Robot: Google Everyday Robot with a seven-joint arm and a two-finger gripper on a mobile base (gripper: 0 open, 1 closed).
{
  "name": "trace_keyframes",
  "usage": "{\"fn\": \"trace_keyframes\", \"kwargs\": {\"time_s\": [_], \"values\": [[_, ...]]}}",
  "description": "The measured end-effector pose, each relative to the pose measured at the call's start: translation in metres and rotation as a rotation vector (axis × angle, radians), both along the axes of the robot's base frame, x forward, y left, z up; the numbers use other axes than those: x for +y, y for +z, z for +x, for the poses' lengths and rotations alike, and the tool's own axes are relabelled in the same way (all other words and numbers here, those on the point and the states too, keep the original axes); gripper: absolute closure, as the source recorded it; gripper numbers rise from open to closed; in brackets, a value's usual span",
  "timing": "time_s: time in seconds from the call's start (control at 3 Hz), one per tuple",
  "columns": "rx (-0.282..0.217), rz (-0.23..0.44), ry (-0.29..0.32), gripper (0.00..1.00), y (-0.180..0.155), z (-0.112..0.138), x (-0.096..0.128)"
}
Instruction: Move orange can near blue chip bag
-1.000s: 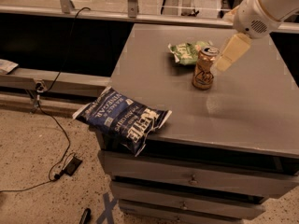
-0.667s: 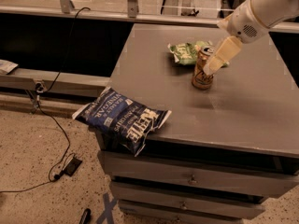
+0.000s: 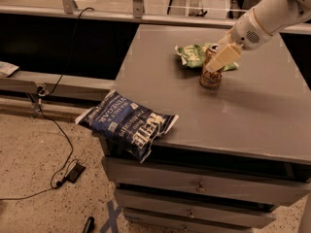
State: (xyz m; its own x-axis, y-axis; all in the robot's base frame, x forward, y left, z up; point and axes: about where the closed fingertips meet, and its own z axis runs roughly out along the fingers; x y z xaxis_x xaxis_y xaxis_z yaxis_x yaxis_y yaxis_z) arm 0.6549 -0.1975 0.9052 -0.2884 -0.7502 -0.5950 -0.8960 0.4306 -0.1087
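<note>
The cream-coloured gripper (image 3: 215,63) hung against the top of the small orange-gold metal can (image 3: 211,79), which stood upright mid-table; whether it gripped could not be told. A crumpled green bag (image 3: 189,54) lay just behind. Bare grey tabletop (image 3: 252,115) stretched toward the large crinkled dark-blue chip bag (image 3: 127,125), which overhung the front-left corner, well apart from the can.

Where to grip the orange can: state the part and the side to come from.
Probably best to grip the orange can across its round side wall, about mid-height, since it stands upright on the table. Come from above and the right, where the gripper hangs by its top. The green bag lies close behind it.
</note>
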Motion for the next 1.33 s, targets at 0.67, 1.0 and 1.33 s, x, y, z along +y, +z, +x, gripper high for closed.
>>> {"fn": "trace_keyframes", "kwargs": {"time_s": [0.67,1.0,1.33], "values": [[0.009,0.006,0.129,0.88,0.027,-0.037,0.023],[-0.026,0.015,0.273,1.00,0.049,-0.060,0.066],[-0.012,0.012,0.417,1.00,0.048,-0.069,0.114]]}}
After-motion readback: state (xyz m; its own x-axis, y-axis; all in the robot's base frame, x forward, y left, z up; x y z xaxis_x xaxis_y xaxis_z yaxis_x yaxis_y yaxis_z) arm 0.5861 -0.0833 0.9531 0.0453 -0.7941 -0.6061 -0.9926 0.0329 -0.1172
